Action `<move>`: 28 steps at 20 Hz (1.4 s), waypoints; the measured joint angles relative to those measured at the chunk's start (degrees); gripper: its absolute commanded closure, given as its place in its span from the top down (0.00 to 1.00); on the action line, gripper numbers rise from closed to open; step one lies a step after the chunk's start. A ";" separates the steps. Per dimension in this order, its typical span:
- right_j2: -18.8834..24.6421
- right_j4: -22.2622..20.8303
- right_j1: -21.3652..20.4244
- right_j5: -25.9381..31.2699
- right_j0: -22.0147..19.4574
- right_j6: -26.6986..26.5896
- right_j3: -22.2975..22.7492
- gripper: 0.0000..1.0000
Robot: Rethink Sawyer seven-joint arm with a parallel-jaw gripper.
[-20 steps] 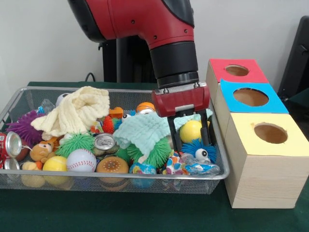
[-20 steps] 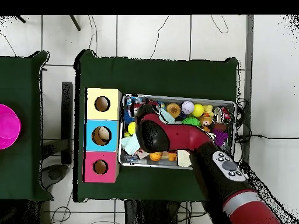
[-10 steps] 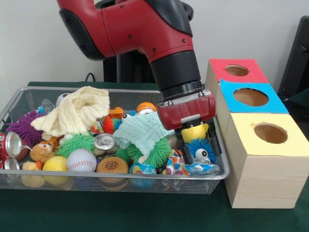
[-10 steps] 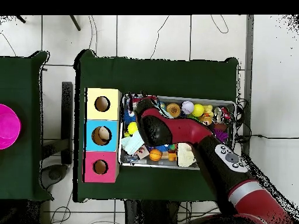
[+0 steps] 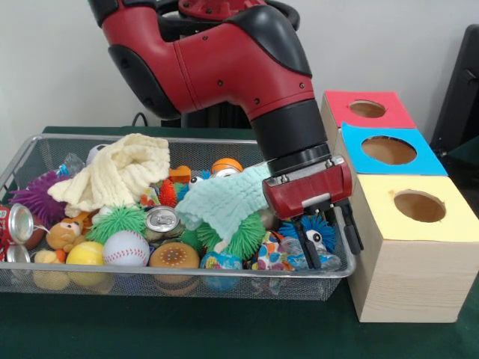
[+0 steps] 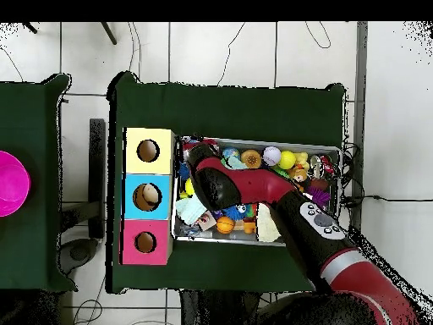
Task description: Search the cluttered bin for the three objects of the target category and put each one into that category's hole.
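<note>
My gripper [image 5: 330,241] hangs low in the wire bin's [image 5: 179,278] near right corner, tilted, jaws open. One finger [image 5: 310,251] stands in front of the blue spiky eyeball toy [image 5: 313,233], the other finger [image 5: 351,230] sits by the bin's right wall. Against the bin stand three wooden boxes with holes: red [image 5: 367,109], blue [image 5: 389,150] and yellow [image 5: 420,206]. In the overhead view the arm [image 6: 213,182] covers the gripper, with the yellow box [image 6: 148,151], blue box [image 6: 148,196] and red box [image 6: 145,242] to its left.
The bin also holds a mint cloth [image 5: 221,202], a cream cloth [image 5: 116,176], a baseball [image 5: 125,247], a yellow ball [image 5: 86,254], green [image 5: 116,221] and purple [image 5: 37,196] spiky balls, a can [image 5: 161,218] and a burger toy [image 5: 174,256]. A pink object [image 6: 10,182] lies on the side table.
The gripper has swung from over a yellow ball toward the bin's near right corner and dropped onto the blue spiky toy. The yellow ball is now hidden behind it.
</note>
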 measured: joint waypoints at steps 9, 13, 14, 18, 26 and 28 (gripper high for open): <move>0.00 -3.13 0.95 -0.01 0.08 0.00 -0.33 1.00; -0.03 -4.29 0.79 0.00 0.12 0.00 -0.61 1.00; -0.05 -4.39 0.77 0.00 0.14 0.00 -0.66 1.00; -0.18 -5.06 0.58 0.00 0.27 0.00 -1.13 1.00; -1.16 -6.87 -1.13 0.01 1.13 0.00 -2.14 1.00; -1.74 -6.96 -1.45 0.01 1.62 0.00 -2.45 1.00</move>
